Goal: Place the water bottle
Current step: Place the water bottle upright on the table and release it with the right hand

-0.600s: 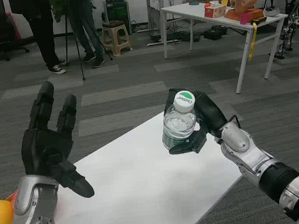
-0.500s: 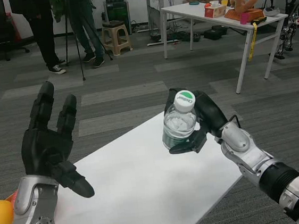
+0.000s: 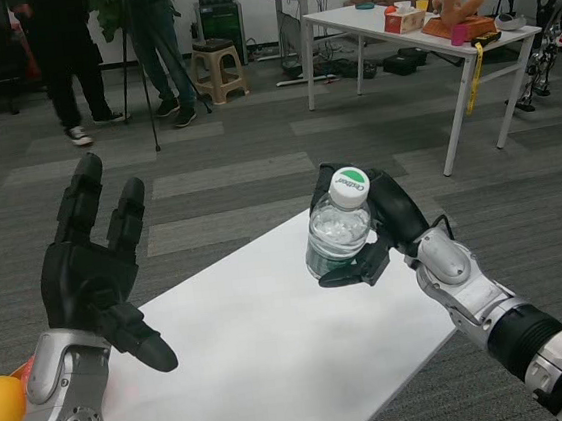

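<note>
A clear water bottle (image 3: pixel 338 233) with a white cap and green label is held upright above the far right part of the white table (image 3: pixel 266 353). My right hand (image 3: pixel 383 225) wraps around it from behind and the right, fingers curled on its lower body. My left hand (image 3: pixel 95 275) is raised over the table's left side, fingers spread, holding nothing.
A yellow-orange rounded object (image 3: pixel 0 411) sits at the lower left by my left forearm. Two people (image 3: pixel 68 52) stand on the grey carpet beyond, near a tripod and a stool (image 3: pixel 218 68). Another white table (image 3: pixel 413 31) with items stands at the back right.
The bottle and both hands stay nearly where they were. One person in the background has stepped to the left.
</note>
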`<act>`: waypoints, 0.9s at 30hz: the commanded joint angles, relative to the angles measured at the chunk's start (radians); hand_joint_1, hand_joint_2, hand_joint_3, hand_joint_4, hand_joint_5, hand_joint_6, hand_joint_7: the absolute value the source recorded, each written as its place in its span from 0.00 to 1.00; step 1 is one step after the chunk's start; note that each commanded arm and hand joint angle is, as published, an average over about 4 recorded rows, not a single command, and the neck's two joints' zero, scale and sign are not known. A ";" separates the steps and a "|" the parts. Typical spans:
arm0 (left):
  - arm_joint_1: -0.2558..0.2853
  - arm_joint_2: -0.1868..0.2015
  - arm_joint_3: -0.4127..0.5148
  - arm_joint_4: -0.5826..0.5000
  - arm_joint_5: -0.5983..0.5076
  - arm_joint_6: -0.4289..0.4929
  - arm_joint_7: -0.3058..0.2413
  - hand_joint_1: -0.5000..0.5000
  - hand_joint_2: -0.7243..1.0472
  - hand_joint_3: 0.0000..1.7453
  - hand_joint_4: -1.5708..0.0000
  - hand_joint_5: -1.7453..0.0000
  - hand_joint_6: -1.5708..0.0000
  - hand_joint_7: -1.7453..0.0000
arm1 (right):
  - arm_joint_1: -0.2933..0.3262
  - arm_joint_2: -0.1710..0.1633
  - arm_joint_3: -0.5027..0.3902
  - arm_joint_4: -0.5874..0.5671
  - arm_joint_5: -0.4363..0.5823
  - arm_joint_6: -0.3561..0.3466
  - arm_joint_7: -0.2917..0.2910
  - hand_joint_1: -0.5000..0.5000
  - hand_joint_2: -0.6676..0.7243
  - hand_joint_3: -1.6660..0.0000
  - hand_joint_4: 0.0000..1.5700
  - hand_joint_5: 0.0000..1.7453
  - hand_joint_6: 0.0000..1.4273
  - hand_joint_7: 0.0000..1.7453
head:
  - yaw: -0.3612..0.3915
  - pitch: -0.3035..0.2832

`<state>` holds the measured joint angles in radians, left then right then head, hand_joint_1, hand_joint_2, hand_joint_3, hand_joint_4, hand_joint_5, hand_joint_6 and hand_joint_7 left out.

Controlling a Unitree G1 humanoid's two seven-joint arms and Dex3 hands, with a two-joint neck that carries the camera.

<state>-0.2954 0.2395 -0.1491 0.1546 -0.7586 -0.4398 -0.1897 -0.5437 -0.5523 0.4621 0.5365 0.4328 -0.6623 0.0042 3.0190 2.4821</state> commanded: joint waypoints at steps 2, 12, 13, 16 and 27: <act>0.006 0.006 0.000 0.002 -0.005 -0.002 0.000 0.04 0.05 0.05 1.00 0.94 1.00 1.00 | -0.024 -0.001 -0.017 0.009 0.014 0.001 -0.007 0.92 0.27 0.33 0.95 0.67 0.74 0.84 | -0.001 -0.001; 0.006 0.006 0.000 0.002 -0.005 -0.001 0.000 0.04 0.05 0.05 1.00 0.94 1.00 1.00 | -0.024 0.009 -0.014 0.120 0.014 0.000 -0.010 0.92 0.30 0.33 0.96 0.67 0.74 0.84 | -0.008 -0.011; 0.006 0.006 0.000 0.002 -0.006 -0.001 0.000 0.04 0.05 0.05 1.00 0.94 1.00 1.00 | -0.024 0.010 -0.014 0.130 0.014 0.000 -0.010 0.92 0.31 0.33 0.96 0.67 0.74 0.84 | -0.010 -0.015; 0.006 0.006 0.000 0.002 -0.006 0.000 0.000 0.04 0.05 0.05 1.00 0.94 1.00 1.00 | -0.024 0.014 -0.014 0.154 0.014 0.000 -0.010 0.92 0.32 0.33 0.96 0.67 0.74 0.84 | -0.009 -0.013; 0.005 0.004 -0.002 0.003 -0.006 0.000 0.000 0.04 0.05 0.05 1.00 0.94 1.00 1.00 | -0.024 0.037 -0.006 0.260 0.012 -0.002 -0.030 0.92 0.32 0.33 1.00 0.67 0.74 0.84 | -0.015 -0.023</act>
<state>-0.2955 0.2407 -0.1519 0.1549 -0.7591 -0.4394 -0.1900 -0.5481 -0.5236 0.4615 0.7784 0.4328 -0.6612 -0.0091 3.0045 2.4597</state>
